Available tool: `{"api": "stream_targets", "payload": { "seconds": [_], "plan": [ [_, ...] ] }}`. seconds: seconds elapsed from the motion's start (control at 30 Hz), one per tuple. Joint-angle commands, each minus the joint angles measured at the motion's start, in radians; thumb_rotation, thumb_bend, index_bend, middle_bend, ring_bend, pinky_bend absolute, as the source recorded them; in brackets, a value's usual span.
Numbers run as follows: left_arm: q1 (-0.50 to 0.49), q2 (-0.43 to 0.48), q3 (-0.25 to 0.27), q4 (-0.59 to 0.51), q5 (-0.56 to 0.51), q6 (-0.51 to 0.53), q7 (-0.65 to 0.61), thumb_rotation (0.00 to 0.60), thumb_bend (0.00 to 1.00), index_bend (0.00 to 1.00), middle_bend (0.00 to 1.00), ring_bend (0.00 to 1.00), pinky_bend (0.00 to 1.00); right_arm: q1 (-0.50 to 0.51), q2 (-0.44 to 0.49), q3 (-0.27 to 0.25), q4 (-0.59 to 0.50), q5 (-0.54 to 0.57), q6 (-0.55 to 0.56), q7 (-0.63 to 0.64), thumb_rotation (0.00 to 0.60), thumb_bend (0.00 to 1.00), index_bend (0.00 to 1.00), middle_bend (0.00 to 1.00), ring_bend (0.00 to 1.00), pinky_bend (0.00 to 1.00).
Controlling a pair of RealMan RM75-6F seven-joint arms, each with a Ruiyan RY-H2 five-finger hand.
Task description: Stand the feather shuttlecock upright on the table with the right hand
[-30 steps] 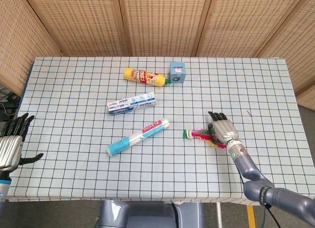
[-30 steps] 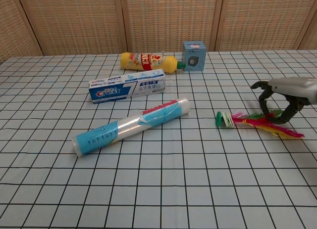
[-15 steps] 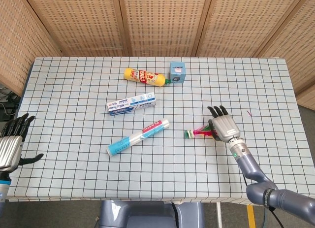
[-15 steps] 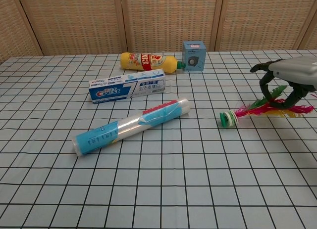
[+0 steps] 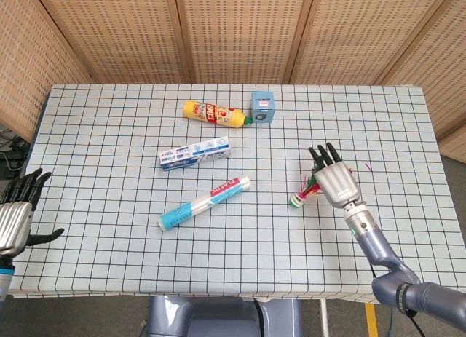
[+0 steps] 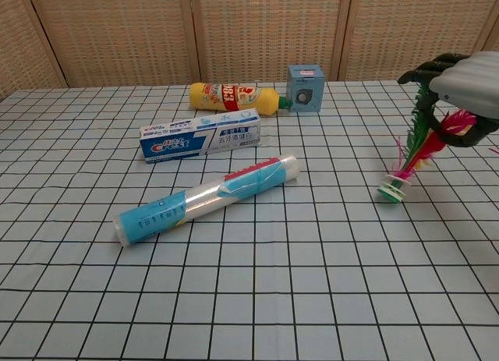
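1. The right hand (image 6: 465,92) grips the feather shuttlecock (image 6: 417,154) by its feathers; the fingers are closed round the red and green plumes.
2. From the hand, the shuttlecock's base hangs toward 7 o'clock in the chest view. Its long axis is steeply tilted, not yet plumb, with the green-and-white base low and the feathers high.
3. The base looks to be at or just above the worktop (image 6: 257,299); I cannot tell whether it touches.
4. In the head view the same base (image 5: 296,201) shows at 8 o'clock from the right hand (image 5: 336,183), on the right half of the checked cloth.
5. The left hand (image 5: 16,215) sits at the far left edge with fingers spread and nothing in it, well apart from the shuttlecock; the right is the nearer one by far.
6. Judgement: the coming move is to bring the feathers over the base until the axis is plumb, then let go.
7. The surface is a flat gridded cloth. The plastic-wrap roll (image 6: 207,199), at 9 o'clock from the base, lies well apart, as do the toothpaste box (image 6: 200,139), the yellow bottle (image 6: 232,97) and the small blue box (image 6: 304,87) toward 10 and 11 o'clock.
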State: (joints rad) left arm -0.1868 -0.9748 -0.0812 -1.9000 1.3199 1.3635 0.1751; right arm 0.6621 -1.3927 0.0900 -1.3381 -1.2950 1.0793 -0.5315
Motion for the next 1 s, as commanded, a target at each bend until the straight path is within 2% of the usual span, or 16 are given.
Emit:
{"api": "stream_targets", "payload": {
  "seconds": [0.03,0.43,0.67,0.7,0.87,0.93,0.97,1.0],
  "plan": [
    [0.000,0.001,0.000,0.000,0.001,0.000,-0.002,0.600,0.00,0.00,0.00,0.00,0.00,-0.012,-0.013,-0.013,0.023,-0.029,0.025,-0.006,0.600,0.62,0.70,0.14,0.00,0.00],
    [0.002,0.005,0.001,-0.003,0.001,0.000,-0.008,0.600,0.00,0.00,0.00,0.00,0.00,-0.063,-0.006,-0.046,0.023,-0.108,0.108,-0.016,0.600,0.62,0.70,0.14,0.00,0.00],
    [0.001,0.003,0.005,-0.008,0.006,-0.003,-0.003,0.600,0.00,0.00,0.00,0.00,0.00,-0.092,-0.002,-0.097,0.017,-0.205,0.157,-0.040,0.600,0.62,0.70,0.15,0.00,0.00],
    [0.001,0.002,0.008,-0.012,0.012,-0.002,0.002,0.600,0.00,0.00,0.00,0.00,0.00,-0.088,-0.006,-0.114,0.012,-0.246,0.161,-0.063,0.600,0.62,0.70,0.15,0.00,0.00],
    [0.004,0.001,0.009,-0.014,0.014,0.003,0.005,0.600,0.00,0.00,0.00,0.00,0.00,-0.093,-0.018,-0.129,-0.007,-0.307,0.179,-0.113,0.600,0.62,0.69,0.15,0.00,0.00],
    [0.004,0.003,0.010,-0.014,0.013,0.002,0.005,0.600,0.00,0.00,0.00,0.00,0.00,-0.091,-0.022,-0.133,-0.005,-0.333,0.183,-0.136,0.600,0.57,0.59,0.15,0.00,0.00],
    [0.003,0.003,0.010,-0.014,0.013,0.001,0.005,0.600,0.00,0.00,0.00,0.00,0.00,-0.091,-0.023,-0.132,-0.003,-0.339,0.184,-0.143,0.600,0.47,0.46,0.13,0.00,0.00],
    [0.004,0.004,0.010,-0.015,0.013,0.001,0.004,0.600,0.00,0.00,0.00,0.00,0.00,-0.092,-0.024,-0.131,-0.001,-0.344,0.186,-0.151,0.600,0.32,0.29,0.11,0.00,0.00]
  ]
}}
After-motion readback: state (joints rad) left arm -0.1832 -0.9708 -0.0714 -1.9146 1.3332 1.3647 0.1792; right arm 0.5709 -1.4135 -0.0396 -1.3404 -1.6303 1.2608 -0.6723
